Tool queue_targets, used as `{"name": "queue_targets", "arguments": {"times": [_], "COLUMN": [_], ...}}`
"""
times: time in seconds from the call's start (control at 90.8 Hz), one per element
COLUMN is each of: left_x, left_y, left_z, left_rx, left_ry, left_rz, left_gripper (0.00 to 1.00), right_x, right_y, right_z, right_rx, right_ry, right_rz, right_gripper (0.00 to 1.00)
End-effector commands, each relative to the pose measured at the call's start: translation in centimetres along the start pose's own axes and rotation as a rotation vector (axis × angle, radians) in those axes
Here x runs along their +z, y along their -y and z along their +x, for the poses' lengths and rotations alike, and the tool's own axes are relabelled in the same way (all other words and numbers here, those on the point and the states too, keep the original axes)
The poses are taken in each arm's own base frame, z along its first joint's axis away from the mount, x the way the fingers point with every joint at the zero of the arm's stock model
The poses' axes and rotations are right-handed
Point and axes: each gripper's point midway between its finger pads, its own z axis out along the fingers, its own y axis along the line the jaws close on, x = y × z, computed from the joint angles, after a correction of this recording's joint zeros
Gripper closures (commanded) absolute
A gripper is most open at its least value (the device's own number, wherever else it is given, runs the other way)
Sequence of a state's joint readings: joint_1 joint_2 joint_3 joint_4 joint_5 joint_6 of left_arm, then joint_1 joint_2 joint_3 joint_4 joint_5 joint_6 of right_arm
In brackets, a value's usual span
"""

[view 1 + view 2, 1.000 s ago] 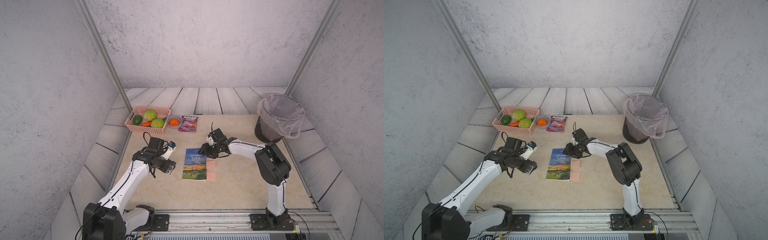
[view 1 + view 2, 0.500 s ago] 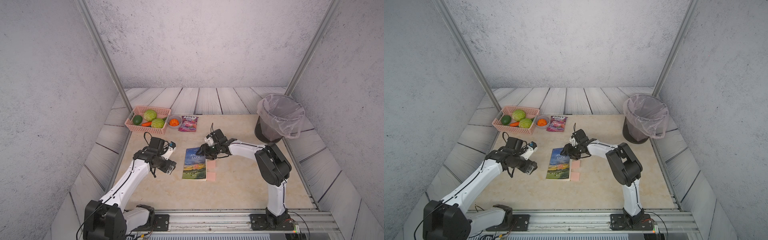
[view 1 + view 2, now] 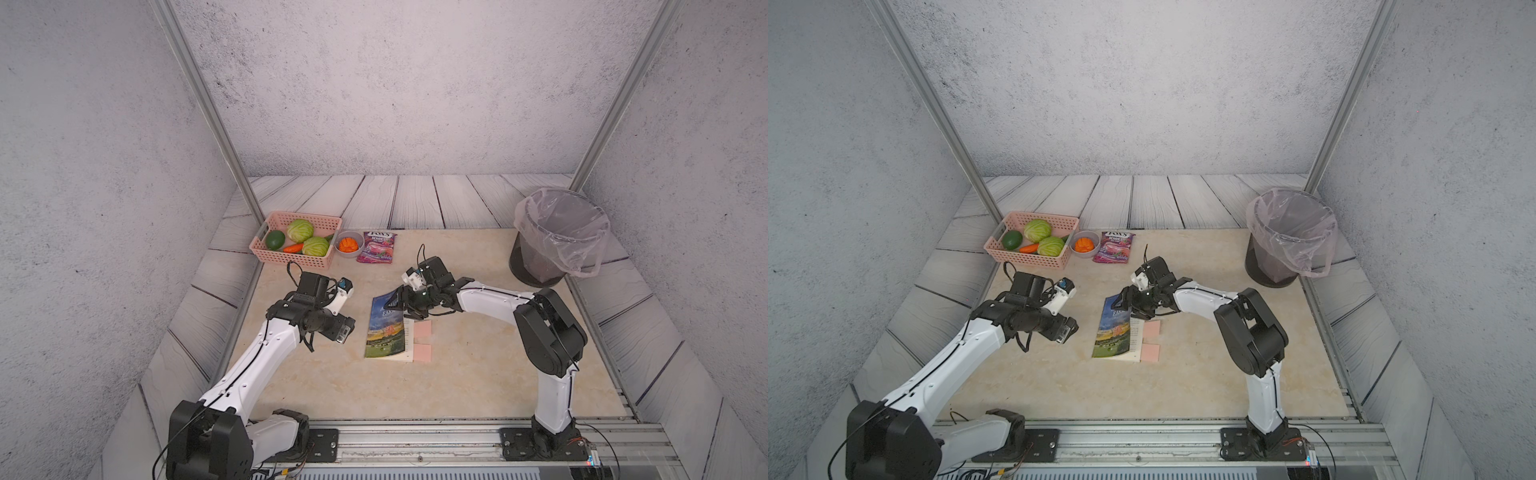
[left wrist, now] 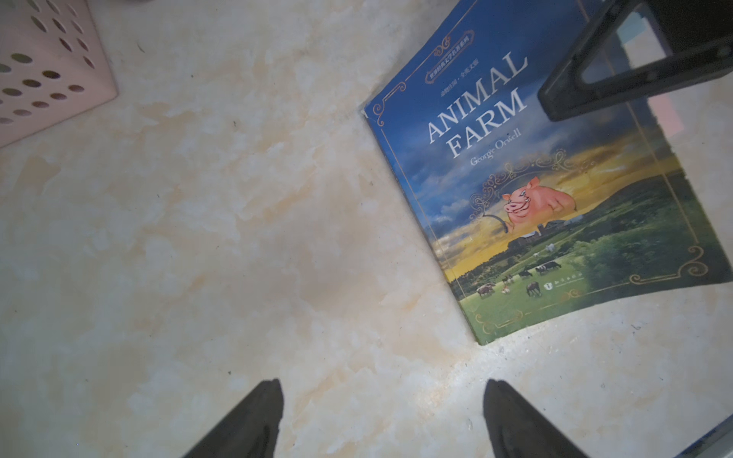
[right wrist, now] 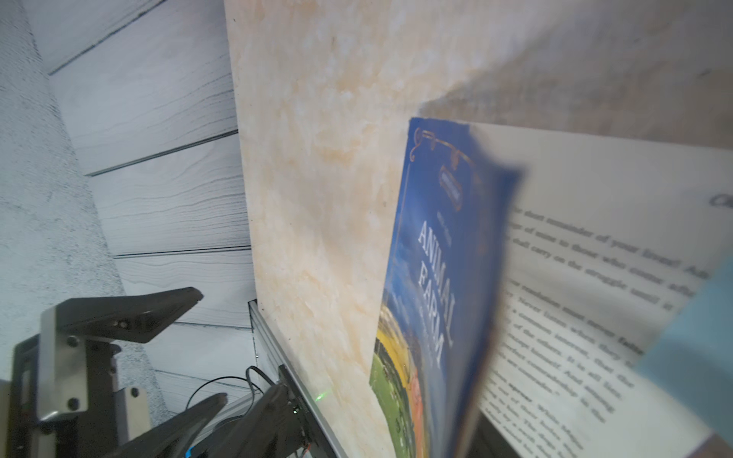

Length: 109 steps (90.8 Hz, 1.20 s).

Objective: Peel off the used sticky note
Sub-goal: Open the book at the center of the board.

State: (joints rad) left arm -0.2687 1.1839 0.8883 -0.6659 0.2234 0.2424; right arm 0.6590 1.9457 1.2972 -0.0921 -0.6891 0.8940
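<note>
Beige marbled table (image 3: 457, 386), grey booth walls. Right hand (image 3: 405, 307) at far page-side corner of book (image 3: 384, 332), cover there curled up off printed page; part open. Left hand (image 4: 381, 384) on spine side of book, released, empty, over bare table. Two pink sticky notes poking from book's page edge: far sticky note (image 3: 424, 330), near sticky note (image 3: 422, 353). Basket (image 3: 291, 259), snack bag (image 3: 376, 247) beyond book.

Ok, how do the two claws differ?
The left claw hangs open over bare table beside the book, touching nothing; the right claw is at the book's far corner, where the cover is lifted. The left claw's jaws are plainly apart; the right claw's are part open. Both are black.
</note>
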Motion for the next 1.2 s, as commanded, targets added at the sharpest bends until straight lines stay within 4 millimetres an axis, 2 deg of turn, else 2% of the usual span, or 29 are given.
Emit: {"name": "queue_targets", "arguments": {"times": [0.0,0.22,0.44,0.683,0.76,1.189], "left_x": [-0.2,0.3,0.5,-0.4,-0.4,1.5], "left_y": [0.6,1.7,3.4,4.8,5.1,5.4], "left_z": [-1.4,-2.3,-3.5,-4.4,-4.4,-4.7], "left_rx": [-0.007,-0.051,-0.096,-0.097,-0.106,-0.195], "left_ry": [0.035,0.034,0.077,0.146,0.152,0.103], "left_rz": [0.046,0.135,0.255,0.330,0.352,0.414], "left_gripper": [0.14,0.13,0.07,0.00,0.02,0.02], "right_x": [-0.7,0.0,0.4,1.2,1.3,2.0], "right_y": [-2.5,-3.8,-5.1,-5.1,-5.2,-5.5], "right_z": [0.5,0.4,0.3,0.2,0.1,-0.3], "right_rx": [-0.020,-0.009,-0.008,-0.001,0.004,0.006], "right_ry": [-0.010,-0.013,-0.006,-0.011,-0.004,0.002], "right_rz": [-0.082,-0.136,-0.183,-0.189,-0.192,-0.189], "right_gripper": [0.30,0.26,0.24,0.23,0.23,0.23]}}
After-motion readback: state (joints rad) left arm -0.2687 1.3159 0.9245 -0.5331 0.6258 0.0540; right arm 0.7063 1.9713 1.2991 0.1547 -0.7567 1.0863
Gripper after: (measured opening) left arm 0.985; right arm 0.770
